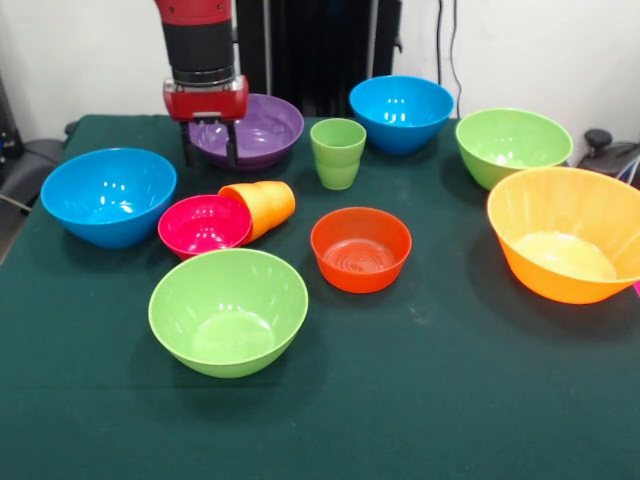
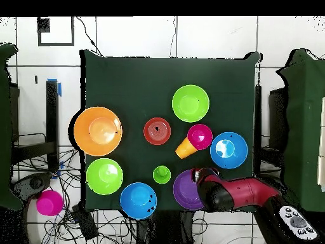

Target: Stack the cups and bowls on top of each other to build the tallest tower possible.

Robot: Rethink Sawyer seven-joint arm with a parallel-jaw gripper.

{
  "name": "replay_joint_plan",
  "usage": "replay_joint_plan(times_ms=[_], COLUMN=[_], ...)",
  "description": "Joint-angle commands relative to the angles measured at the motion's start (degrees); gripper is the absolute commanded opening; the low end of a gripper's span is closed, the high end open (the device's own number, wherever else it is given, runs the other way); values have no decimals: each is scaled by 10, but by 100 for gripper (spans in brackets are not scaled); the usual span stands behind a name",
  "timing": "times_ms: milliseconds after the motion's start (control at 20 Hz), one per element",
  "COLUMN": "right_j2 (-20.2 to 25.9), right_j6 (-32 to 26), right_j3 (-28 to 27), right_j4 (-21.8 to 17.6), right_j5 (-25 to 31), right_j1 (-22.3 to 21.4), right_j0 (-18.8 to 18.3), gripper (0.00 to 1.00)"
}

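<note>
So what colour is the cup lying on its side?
Orange; the tipped cup shows best in the front view.

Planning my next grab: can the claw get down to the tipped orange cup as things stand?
Probably yes. The claw hangs open just behind the orange cup, nothing between them, though the pink bowl touches the cup's mouth.

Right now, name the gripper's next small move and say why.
Probably lift back over the purple bowl's near rim. The gripper hangs open just in front of that rim, fingertips below it, holding nothing, and no tower has been started. The orange cup lies tipped against the magenta bowl, a harder first grasp.
</note>
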Motion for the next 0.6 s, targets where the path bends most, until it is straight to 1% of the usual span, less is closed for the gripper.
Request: replay_joint_plan(times_ms=[50, 300, 600], right_j2=[53, 48, 55], right_j6=[-37, -27, -34], right_j3=[-4, -7, -19], right_j4=[-7, -10, -7], right_j5=[39, 31, 40], right_j1=[10, 9, 29], right_j0=[11, 21, 20], gripper=[100, 100, 100])
